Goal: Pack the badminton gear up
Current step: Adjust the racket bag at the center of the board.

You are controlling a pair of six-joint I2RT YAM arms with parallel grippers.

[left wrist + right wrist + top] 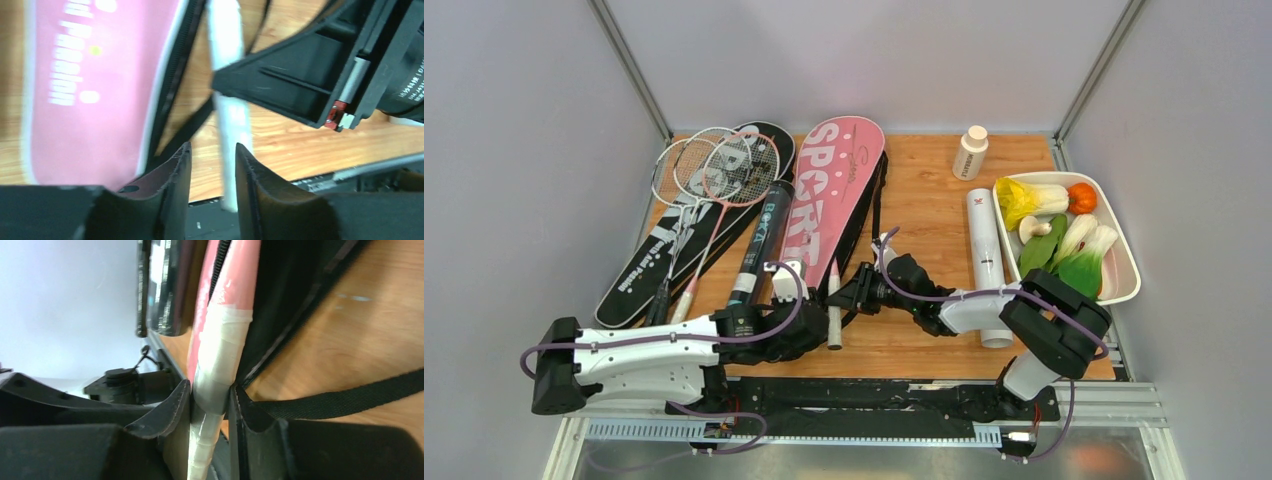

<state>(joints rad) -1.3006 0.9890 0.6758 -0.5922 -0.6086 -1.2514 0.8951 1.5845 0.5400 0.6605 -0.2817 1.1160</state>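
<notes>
A pink "SPORT" bag (834, 190) lies mid-table, and it fills the left of the left wrist view (95, 100). A racket's white-taped handle (834, 325) lies along the bag's right edge by a black strap (345, 400). My right gripper (842, 297) is shut on this handle (220, 340). My left gripper (816, 330) is open and empty just left of the handle's end (231, 120), near the front edge. Three more rackets (714, 165) lie on a black bag (639, 270). A black tube (764, 240) and a white tube (986, 255) lie flat. No shuttlecocks show.
A small white bottle with a beige cap (970, 152) stands at the back right. A white tray (1124, 285) of toy vegetables sits at the right edge. Grey walls close in the table on three sides.
</notes>
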